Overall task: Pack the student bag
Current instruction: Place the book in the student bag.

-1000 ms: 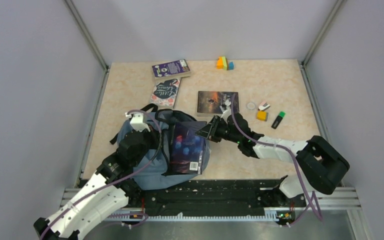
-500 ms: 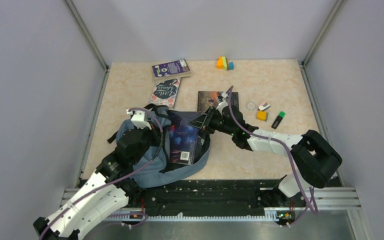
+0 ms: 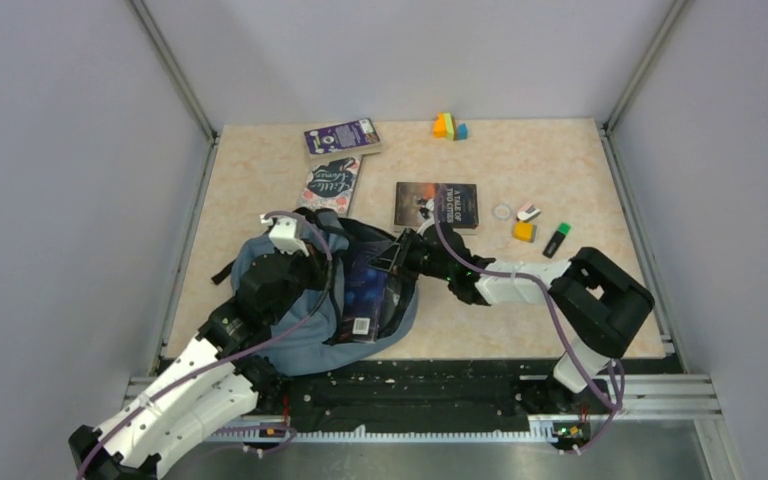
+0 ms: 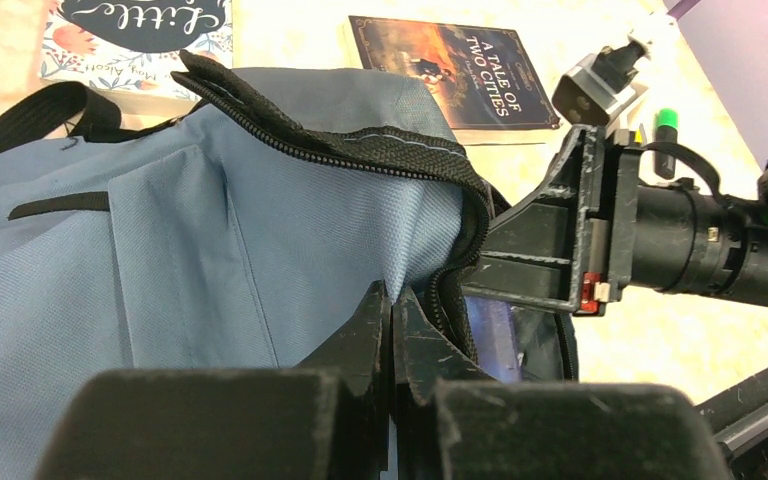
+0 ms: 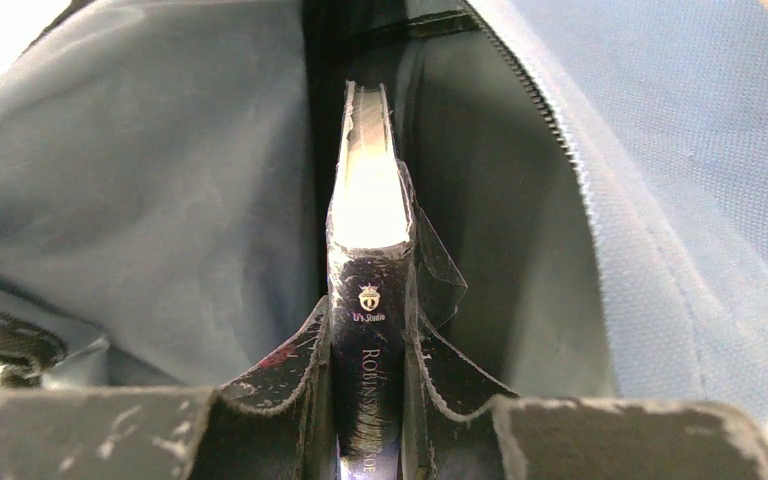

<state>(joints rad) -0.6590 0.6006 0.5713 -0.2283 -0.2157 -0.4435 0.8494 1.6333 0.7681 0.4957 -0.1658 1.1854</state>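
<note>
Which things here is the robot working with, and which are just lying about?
In use: student bag, dark book partway inside it, right gripper holding the book, left gripper pinching the bag's zipper edge.

Lying about: A Tale of Two Cities, Little Women, purple book, coloured blocks, green marker.

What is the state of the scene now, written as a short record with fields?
bag: unzipped, mouth open
left gripper: shut on bag edge
right gripper: shut on book
book: dark blue, partly inside bag
outside bag: Two Cities book, Little Women book, purple book
</note>
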